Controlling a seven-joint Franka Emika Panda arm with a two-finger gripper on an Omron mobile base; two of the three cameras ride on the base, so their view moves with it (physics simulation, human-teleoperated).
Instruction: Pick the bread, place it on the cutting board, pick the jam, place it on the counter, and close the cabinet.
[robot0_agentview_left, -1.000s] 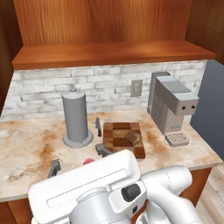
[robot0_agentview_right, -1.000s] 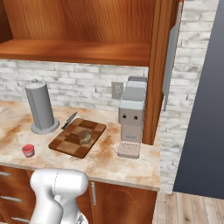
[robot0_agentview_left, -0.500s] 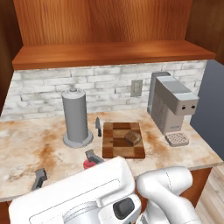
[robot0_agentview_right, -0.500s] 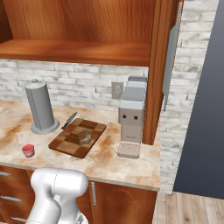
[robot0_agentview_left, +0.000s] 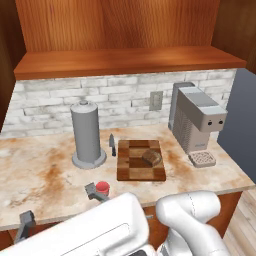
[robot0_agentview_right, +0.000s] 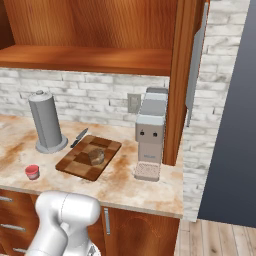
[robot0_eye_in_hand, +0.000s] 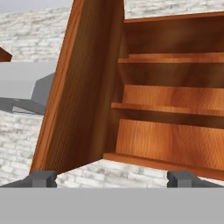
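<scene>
The bread (robot0_agentview_left: 152, 157) (robot0_agentview_right: 96, 156) lies on the checkered cutting board (robot0_agentview_left: 131, 167) (robot0_agentview_right: 75, 161). A red jam (robot0_agentview_left: 103, 188) (robot0_agentview_right: 32, 171) stands on the counter (robot0_agentview_left: 45, 175) (robot0_agentview_right: 125, 187), left of the board. The cabinet (robot0_agentview_right: 100, 30) is open, its door (robot0_agentview_right: 183, 75) (robot0_eye_in_hand: 83, 87) swung out edge-on with a silver handle (robot0_agentview_right: 195, 65). Bare shelves (robot0_eye_in_hand: 175, 105) show inside. My gripper (robot0_agentview_left: 58, 202) (robot0_eye_in_hand: 113, 179) is open and empty, out in front of the counter, away from the jam, looking up at the door.
A grey paper towel holder (robot0_agentview_left: 87, 132) (robot0_agentview_right: 46, 122) stands left of the board, with a knife (robot0_agentview_left: 112, 144) (robot0_agentview_right: 79, 137) between them. A grey coffee machine (robot0_agentview_left: 196, 120) (robot0_agentview_right: 150, 130) stands to the right, close under the open door.
The hand has dropped and swung toward the lower left of the left base view, uncovering the jam. Its jaws stay wide. Bread, board and jam have not moved.
</scene>
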